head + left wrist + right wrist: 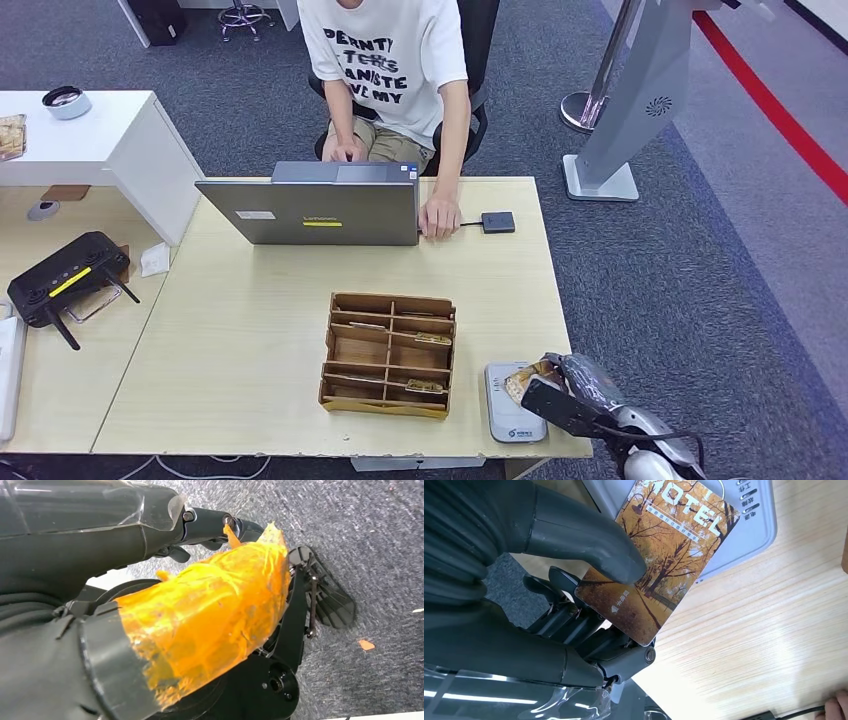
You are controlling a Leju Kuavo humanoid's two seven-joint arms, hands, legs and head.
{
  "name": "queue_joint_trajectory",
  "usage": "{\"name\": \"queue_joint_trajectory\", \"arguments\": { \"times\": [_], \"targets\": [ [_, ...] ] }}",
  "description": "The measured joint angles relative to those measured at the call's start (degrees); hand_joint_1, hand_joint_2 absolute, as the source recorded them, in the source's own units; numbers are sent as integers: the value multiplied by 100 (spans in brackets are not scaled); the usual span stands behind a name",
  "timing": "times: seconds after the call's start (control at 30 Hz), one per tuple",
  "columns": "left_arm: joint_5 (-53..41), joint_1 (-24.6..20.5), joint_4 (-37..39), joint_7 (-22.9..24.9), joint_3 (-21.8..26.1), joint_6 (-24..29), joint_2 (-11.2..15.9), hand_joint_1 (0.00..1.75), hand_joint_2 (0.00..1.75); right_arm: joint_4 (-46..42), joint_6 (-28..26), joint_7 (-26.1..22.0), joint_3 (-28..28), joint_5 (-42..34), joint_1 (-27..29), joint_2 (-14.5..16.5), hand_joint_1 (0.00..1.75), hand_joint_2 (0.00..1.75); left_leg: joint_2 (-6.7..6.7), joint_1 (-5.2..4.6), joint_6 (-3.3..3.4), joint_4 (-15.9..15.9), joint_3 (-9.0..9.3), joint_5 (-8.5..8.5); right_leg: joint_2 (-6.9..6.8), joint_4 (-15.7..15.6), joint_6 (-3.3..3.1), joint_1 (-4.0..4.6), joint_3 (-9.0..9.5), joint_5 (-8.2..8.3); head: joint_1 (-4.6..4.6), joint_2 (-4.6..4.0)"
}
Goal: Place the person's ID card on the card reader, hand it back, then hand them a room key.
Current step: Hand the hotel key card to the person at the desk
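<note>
From the head view, at five o'clock on the table [250,340], we grasp the card [519,383] in our right hand [570,385] over the grey card reader [512,420], beside the wooden organizer [388,352]. At our right wrist, thumb [589,542] and fingers [589,635] pinch that card. At our left wrist, we cannot tell the left hand's [200,625] state.

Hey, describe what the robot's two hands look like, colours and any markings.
The right hand has a dark grey ribbed cover, a thick grey thumb and darker jointed fingers with bare screws. The left hand is dark too, with crinkled orange tape wrapped over one part. Both have a clear glossy cover near the wrist.
</note>
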Motion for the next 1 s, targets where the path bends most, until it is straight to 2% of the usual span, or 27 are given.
{"name": "queue_joint_trajectory", "arguments": {
  "times": [0.47, 0.73, 1.0],
  "targets": [
    [111, 34, 0, -7, 188, 19, -77, 0, 0, -9, -18, 31, 26, -60, 1, -43, 175, 175, 0, 0, 0, 0, 6, 0, 1, -1, 2, 0, 5, 2, -1, 0],
    [242, 48, 0, -73, 342, 73, -144, 0, 0, -240, -409, -83, -9, -164, 144, -43, 175, 175, 0, 0, 0, 0, 4, -1, 1, -1, 3, 0, 5, 2, -1, 0],
    [292, 51, 0, -114, 421, 81, -192, 0, 0, -400, -574, -151, -44, -135, 259, -38, 175, 175, -1, 0, 0, 0, -1, -1, -1, -1, 3, 0, 1, 1, -1, 0]
  ]
}}
